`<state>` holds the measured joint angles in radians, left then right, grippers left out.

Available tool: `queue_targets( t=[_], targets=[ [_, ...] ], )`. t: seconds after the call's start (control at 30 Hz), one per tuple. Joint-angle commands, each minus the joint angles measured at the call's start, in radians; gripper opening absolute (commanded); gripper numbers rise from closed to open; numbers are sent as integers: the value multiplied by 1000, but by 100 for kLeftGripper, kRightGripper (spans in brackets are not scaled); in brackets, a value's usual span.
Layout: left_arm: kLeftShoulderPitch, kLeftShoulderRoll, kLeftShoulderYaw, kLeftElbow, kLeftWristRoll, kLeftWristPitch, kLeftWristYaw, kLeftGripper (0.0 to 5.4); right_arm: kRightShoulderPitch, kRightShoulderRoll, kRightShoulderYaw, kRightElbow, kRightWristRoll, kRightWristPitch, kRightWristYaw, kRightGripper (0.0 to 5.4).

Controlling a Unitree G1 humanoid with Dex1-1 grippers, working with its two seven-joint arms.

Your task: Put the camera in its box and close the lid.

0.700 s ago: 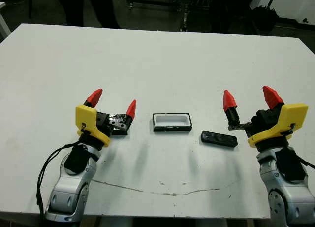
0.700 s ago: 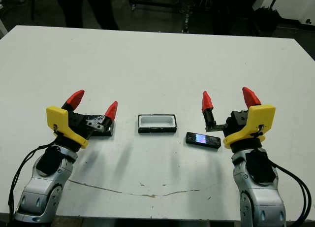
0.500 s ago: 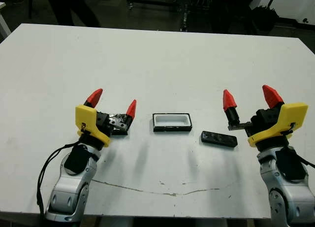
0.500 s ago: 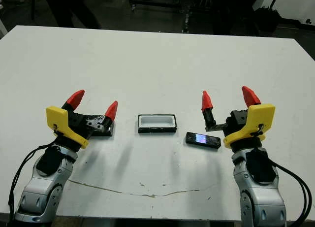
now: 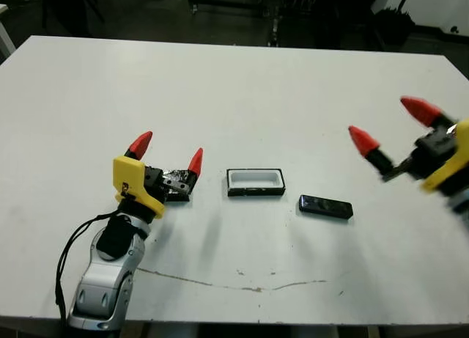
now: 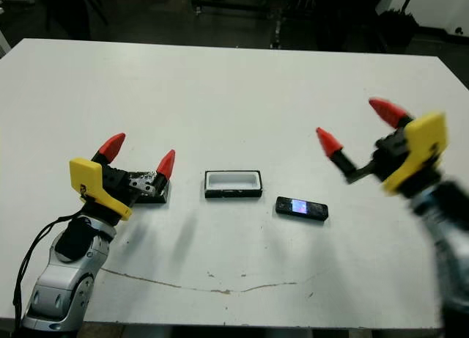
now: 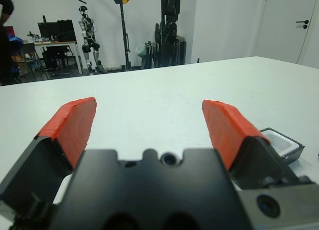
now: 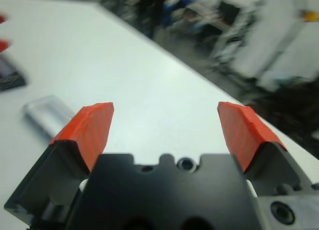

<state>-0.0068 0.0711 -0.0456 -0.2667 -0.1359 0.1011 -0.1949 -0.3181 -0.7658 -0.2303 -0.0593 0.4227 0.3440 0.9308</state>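
**Both claws spread, camera lying apart from its tray**

On the white table, seen from the head, the left gripper rests with its two red-tipped fingers spread, gripping nothing. Just under and beside its inner fingertip lies the flat glossy black lid. Past that, towards the table's middle, sits the shallow black box with white lining, uncovered and with nothing in it. The small black rounded bar camera lies flat just beyond the box, between it and the right gripper, which hangs raised above the table, fingers wide apart, well clear of the camera.

From the left wrist, the spread red fingers frame bare tabletop; the box's corner shows beside one finger.

From the right wrist, the fingers stand wide apart over blurred tabletop
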Motion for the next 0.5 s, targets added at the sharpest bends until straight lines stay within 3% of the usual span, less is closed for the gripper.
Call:
queue_targets(
  t=[0.03, 0.2, 0.4, 0.5],
  targets=[
    [2, 3, -3, 10, 11, 6, 6, 540, -135, -97, 110, 170, -27, -9, 219, 538],
    [2, 4, -3, 15, 9, 2, 5, 540, -231, -87, 225, 336, -81, -104, 407, 538],
    [3, 0, -2, 22, 6, -9, 5, 540, -283, -50, 316, 446, -97, -94, 554, 538],
    [3, -1, -1, 27, -2, -11, -2, 540, -308, -18, 349, 513, -112, -123, 618, 538]
  ],
)
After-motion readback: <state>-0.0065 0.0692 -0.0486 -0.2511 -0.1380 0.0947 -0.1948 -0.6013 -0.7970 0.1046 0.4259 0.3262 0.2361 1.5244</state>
